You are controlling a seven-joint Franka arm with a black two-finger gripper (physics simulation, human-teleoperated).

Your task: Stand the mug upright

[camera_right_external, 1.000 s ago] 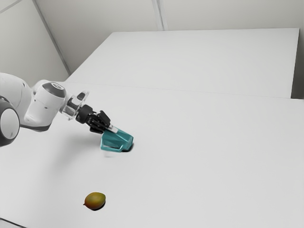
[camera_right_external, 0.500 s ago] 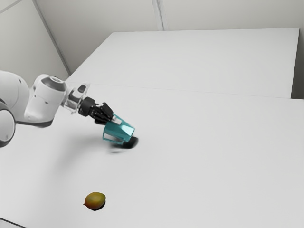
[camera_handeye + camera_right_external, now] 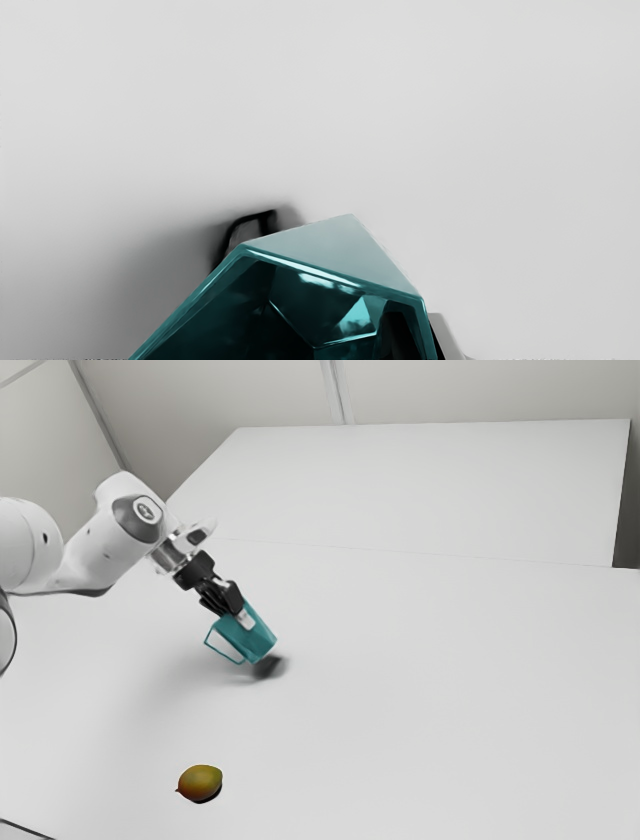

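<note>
Exterior view: my arm (image 3: 125,540) reaches in from the exterior view's left, angled downward, with the black two-finger gripper (image 3: 243,619) at the rim of the teal mug (image 3: 259,644). The mug is tilted, not upright: its mouth faces up toward the gripper, its base slants down toward the exterior view's right, and its angular handle (image 3: 211,636) projects toward the exterior view's left. A soft shadow (image 3: 269,667) lies on the white table (image 3: 430,690) by the base; I cannot tell whether the lowest edge touches the surface. A mango (image 3: 200,781) rests well apart from the mug, nearer the camera.

Wrist view: I look into the mug's faceted interior. One finger (image 3: 398,332) is inside and the other (image 3: 446,332) outside, the two nearly together and clamped on the wall between them. The gripper thus has hold of the mug by its side.
</note>
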